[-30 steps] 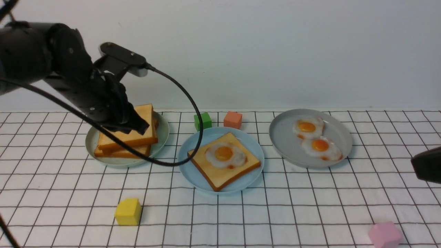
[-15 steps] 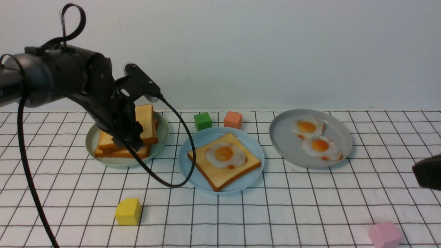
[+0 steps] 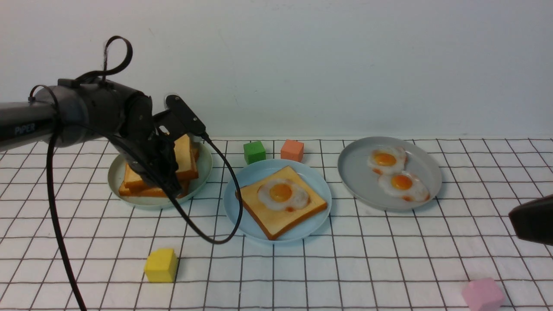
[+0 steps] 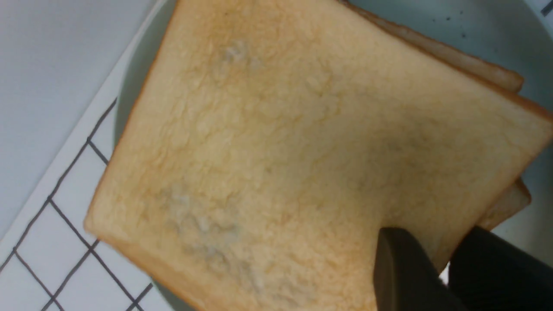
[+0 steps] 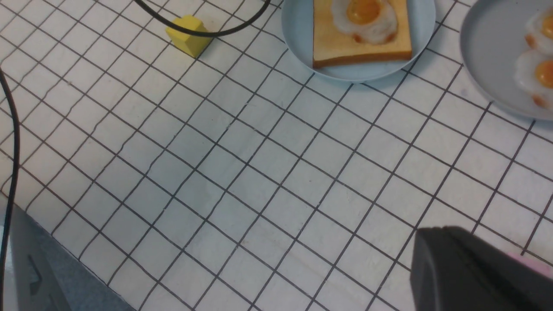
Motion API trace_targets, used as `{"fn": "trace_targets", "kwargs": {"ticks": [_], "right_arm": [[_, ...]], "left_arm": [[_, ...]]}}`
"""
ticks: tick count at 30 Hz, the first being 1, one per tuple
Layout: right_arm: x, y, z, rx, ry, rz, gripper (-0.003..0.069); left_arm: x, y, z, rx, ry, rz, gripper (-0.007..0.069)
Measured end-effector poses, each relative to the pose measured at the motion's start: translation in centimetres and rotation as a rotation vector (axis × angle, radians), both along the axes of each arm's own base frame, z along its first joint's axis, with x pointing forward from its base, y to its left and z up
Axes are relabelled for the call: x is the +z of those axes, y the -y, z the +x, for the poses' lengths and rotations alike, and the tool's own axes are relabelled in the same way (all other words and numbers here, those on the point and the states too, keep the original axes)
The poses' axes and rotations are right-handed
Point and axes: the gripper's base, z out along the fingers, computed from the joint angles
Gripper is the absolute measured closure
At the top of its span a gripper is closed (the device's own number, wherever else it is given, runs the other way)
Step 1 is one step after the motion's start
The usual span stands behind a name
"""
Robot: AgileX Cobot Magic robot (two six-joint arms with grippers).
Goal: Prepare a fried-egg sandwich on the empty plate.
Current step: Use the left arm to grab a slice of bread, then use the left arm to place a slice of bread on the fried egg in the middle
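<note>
Fried-egg sandwich (image 3: 276,218) is only half built right now: one toast slice with an egg on it sits on the sky-blue plate (image 3: 309,175) mid-tabletop, and it needs a lid. Your left end effector (image 3: 170,183) is down at the toast stack (image 3: 185,162) on the pale green plate (image 3: 203,175). In the left wrist view its fingers sit either side of one edge of the top toast slice (image 4: 281,151), but honestly I can't tell if they're actually clamped on it or just bracketing it. The right end effector (image 3: 533,218) is parked off at the right edge, clenched, with nothing visible in it. Stuff I'd worry about: an edge grip is sketchy, so the slice could droop, pivot or just slide out once you lift. If the bite goes too deep, the slice underneath might come up too or get shoved across its plate. Also watch that black cable (image 3: 224,233), since the loop hangs right over the near-left rim of the blue plate. Swinging the arm across could drag it over the egg and knock it off centre. And if you let go too high or crooked, the lid lands skewed and the slick-looking egg could squirt out sideways. The green cube (image 3: 254,152) and orange cube (image 3: 292,150) sit just behind the plate, so don't overshoot either.
</note>
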Motion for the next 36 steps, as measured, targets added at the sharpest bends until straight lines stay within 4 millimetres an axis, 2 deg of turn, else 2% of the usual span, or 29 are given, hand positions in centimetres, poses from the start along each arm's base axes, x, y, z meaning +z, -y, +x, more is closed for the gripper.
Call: {"fn": "trace_targets", "kwargs": {"ticks": [4, 10, 17, 18, 19, 20, 23, 25, 26, 31, 34, 36], "right_arm": [[0.0, -0.1, 0.0, 0.003, -0.004, 0.008, 0.0651], [0.0, -0.2, -0.2, 0.010, -0.018, 0.018, 0.0651], [0.0, -0.2, -0.3, 0.017, -0.032, 0.022, 0.0651], [-0.1, -0.2, -0.2, 0.014, -0.029, 0.016, 0.0651], [-0.1, -0.2, -0.2, 0.014, -0.028, 0.014, 0.0650], [0.0, 0.0, -0.3, 0.010, -0.020, 0.004, 0.0648], [0.2, 0.4, -0.7, 0.002, 0.006, -0.011, 0.0647], [0.4, 0.7, -1.1, -0.002, 0.024, -0.015, 0.0645], [0.6, 1.0, -1.5, -0.004, 0.041, -0.013, 0.0645], [1.1, 1.8, -3.1, -0.003, 0.076, 0.002, 0.0645], [1.3, 2.2, -3.8, -0.008, 0.087, 0.015, 0.0645], [1.4, 2.3, -4.0, -0.008, 0.090, 0.017, 0.0645]], "left_arm": [[0.0, 0.0, 0.0, -0.003, 0.003, 0.003, 0.0612], [0.5, -0.1, -0.1, -0.003, 0.011, 0.005, 0.0624], [4.4, -0.2, -1.2, 0.015, 0.065, -0.030, 0.0624], [5.7, 0.0, -1.8, 0.025, 0.077, -0.061, 0.0624], [5.7, 0.0, -1.8, 0.025, 0.075, -0.060, 0.0624], [6.8, 0.6, -2.4, 0.027, 0.078, -0.096, 0.0624], [8.1, 2.8, -3.6, 0.000, 0.081, -0.163, 0.0629], [8.3, 5.4, -4.5, -0.046, 0.070, -0.197, 0.0630], [8.3, 7.3, -5.3, -0.080, 0.062, -0.214, 0.0630], [6.7, 12.7, -7.1, -0.157, 0.016, -0.221, 0.0630], [5.2, 15.1, -7.1, -0.180, 0.006, -0.181, 0.0630], [4.9, 15.7, -6.9, -0.180, 0.007, -0.171, 0.0630]]}}
